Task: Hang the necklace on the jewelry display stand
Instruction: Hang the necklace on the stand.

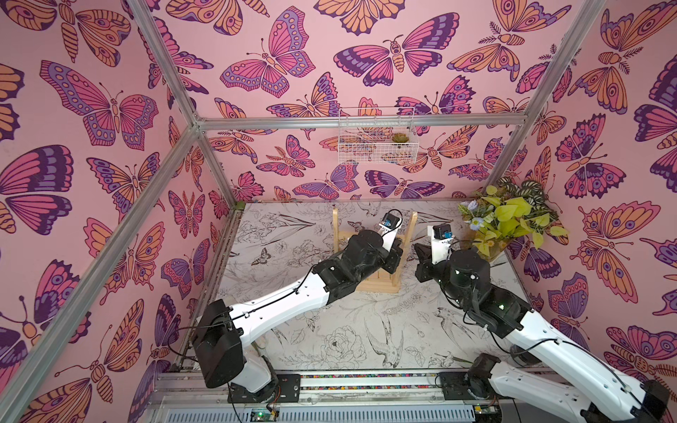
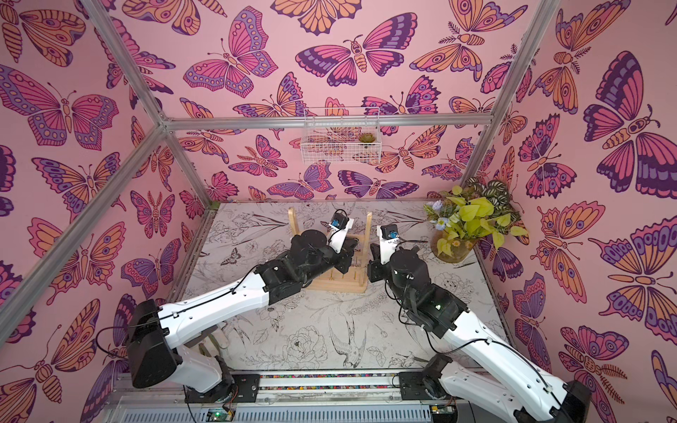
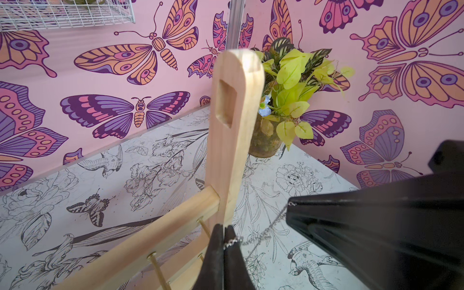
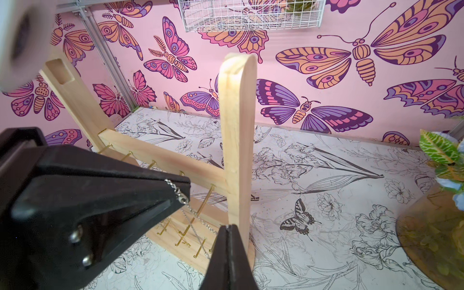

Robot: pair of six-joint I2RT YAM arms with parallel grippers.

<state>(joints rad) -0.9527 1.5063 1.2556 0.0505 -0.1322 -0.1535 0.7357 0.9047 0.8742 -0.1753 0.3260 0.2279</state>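
Note:
The necklace [image 3: 266, 227], a thread-thin pale metallic chain, is stretched between my two grippers just in front of the jewelry display stand [image 1: 334, 229], a pale wooden rack with gold hooks [image 4: 209, 195]. My left gripper [image 3: 227, 228] is shut on one end of the chain, beside the stand's right upright [image 3: 233, 125]. My right gripper [image 4: 228, 226] is shut on the other end, and a strand of the necklace [image 4: 198, 236] hangs down from the span. In both top views the left gripper [image 1: 397, 256] and right gripper [image 1: 419, 252] nearly meet at that upright. The chain is too fine to see there.
A potted plant in a glass vase [image 1: 492, 249] stands at the table's back right corner, close to my right arm. A white wire basket [image 1: 377, 144] hangs on the back wall above the stand. A thin gold chain [image 4: 182, 237] seems to lie over the lower hooks.

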